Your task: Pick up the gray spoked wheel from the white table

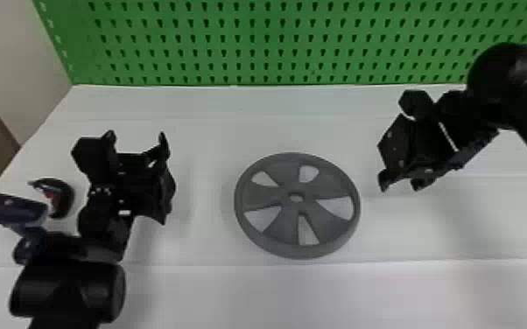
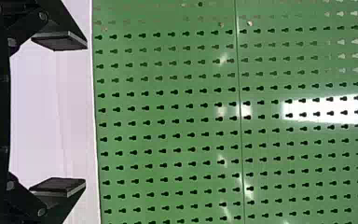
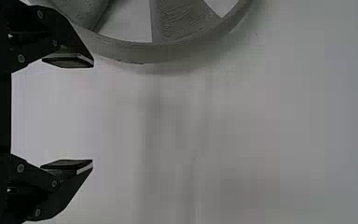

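Wheel (image 1: 291,208): flat on the white surface (image 1: 214,131); a one-sided push could skid it (nothing braces it).
Left pincer (image 2: 86,114): wide, empty, apart from the wheel.
Right pincer (image 3: 93,113): wide, empty; rim outside its gap, so closing now would likely catch air.
Pegboard (image 1: 274,30): behind; overreaching might scrape it.

no readable text, no legible labels or brands, no numbers or signs that can be made out
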Action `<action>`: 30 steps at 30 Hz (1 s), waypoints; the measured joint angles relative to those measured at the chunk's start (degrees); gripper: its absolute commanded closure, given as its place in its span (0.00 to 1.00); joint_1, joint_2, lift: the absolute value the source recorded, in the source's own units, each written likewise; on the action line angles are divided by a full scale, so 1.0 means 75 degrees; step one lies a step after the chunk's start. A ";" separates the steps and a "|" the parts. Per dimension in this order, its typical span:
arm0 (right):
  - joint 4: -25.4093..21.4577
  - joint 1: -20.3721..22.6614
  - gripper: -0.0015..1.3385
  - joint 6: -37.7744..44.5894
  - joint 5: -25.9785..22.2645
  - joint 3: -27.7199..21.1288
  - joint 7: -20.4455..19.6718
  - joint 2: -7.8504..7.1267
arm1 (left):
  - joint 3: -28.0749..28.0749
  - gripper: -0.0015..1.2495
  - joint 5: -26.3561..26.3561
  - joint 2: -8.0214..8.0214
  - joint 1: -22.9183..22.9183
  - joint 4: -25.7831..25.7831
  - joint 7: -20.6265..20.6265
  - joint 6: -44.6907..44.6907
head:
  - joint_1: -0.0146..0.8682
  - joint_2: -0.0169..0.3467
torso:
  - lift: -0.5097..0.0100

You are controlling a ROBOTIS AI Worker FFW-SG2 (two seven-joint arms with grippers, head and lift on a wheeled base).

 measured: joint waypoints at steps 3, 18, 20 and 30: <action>0.0020 -0.0058 0.37 0.0027 0.0253 0.0032 0.0000 0.0100 | 0.0002 0.19 0.0006 0.0000 0.0001 0.0000 0.0000 0.0000 | 0.89 0.17 | 0.79; 0.0517 -0.0269 0.37 -0.0074 0.0568 -0.0058 -0.1115 0.0523 | 0.0005 0.20 0.0044 0.0000 -0.0011 0.0000 0.0001 0.0000 | 0.89 0.17 | 0.79; 0.0662 -0.0304 0.37 -0.0146 0.0162 -0.0044 -0.1736 0.0568 | 0.0008 0.20 0.0051 0.0000 -0.0009 0.0000 0.0001 0.0000 | 0.89 0.17 | 0.79; 0.0969 -0.0409 0.37 -0.0336 -0.1354 0.0154 -0.2834 0.0685 | 0.0015 0.20 0.0057 0.0000 0.0001 0.0000 0.0001 0.0000 | 0.89 0.17 | 0.79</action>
